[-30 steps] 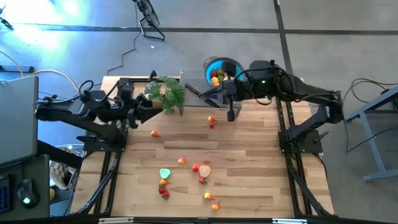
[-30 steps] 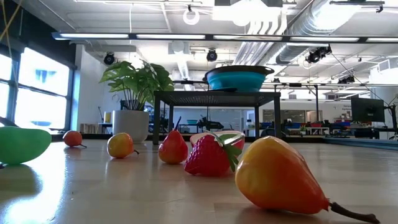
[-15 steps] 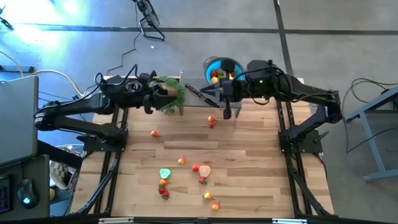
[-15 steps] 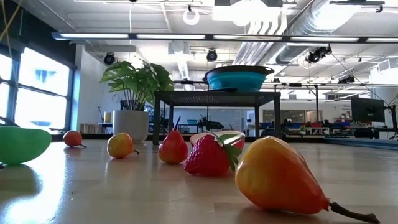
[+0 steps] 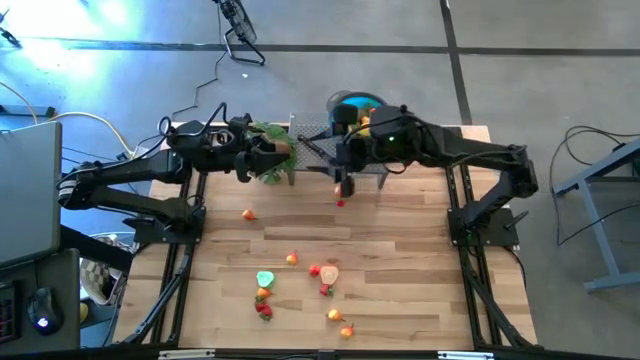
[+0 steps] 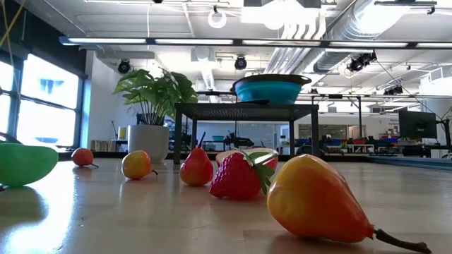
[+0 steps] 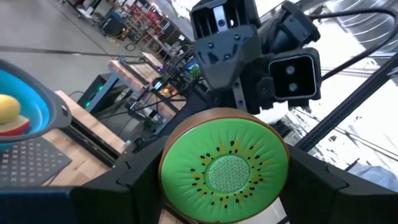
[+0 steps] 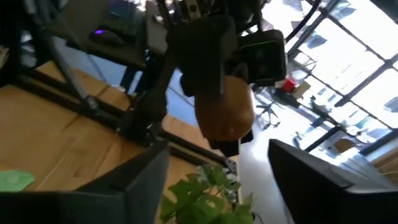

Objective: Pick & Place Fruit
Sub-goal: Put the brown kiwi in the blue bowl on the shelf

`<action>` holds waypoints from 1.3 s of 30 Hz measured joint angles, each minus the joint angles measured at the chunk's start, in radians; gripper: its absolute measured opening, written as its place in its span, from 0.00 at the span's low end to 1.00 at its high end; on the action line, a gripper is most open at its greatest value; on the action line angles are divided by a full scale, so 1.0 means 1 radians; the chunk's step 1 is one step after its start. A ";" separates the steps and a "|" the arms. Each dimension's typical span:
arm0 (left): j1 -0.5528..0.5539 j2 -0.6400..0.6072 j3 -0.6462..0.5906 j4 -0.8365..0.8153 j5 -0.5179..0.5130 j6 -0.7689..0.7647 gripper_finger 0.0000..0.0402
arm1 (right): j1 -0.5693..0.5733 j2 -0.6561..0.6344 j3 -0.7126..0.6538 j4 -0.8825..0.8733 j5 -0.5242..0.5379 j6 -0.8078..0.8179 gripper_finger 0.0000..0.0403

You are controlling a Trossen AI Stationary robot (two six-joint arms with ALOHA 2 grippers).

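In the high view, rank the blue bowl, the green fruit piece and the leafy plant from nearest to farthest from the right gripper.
From the right gripper:
1. Blue bowl, just beyond it on the rack.
2. Leafy plant, towards the left arm.
3. Green fruit piece, far off near the table's front.

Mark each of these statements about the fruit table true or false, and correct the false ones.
1. The left gripper holds a kiwi half, green cut face toward its wrist camera. True.
2. The blue bowl is empty. False: it has fruit in it, including a yellow piece.
3. The right gripper is clamped on a strawberry. False: its fingers are apart with nothing between them.
4. Several small fruits lie loose on the wooden table, among them a green piece. True.
5. The potted plant has tipped onto its side. False: in the low view it stands upright in its white pot.
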 joint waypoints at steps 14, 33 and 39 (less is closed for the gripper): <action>0.000 -0.001 0.000 0.002 0.000 -0.012 0.60 | 0.022 0.081 0.000 0.146 0.059 -0.032 0.97; -0.001 0.059 -0.001 0.072 0.037 -0.057 0.60 | 0.012 0.121 0.000 0.235 0.010 -0.051 0.94; -0.001 0.059 -0.001 0.068 0.037 -0.057 0.60 | 0.012 0.121 0.000 0.224 0.011 -0.047 0.90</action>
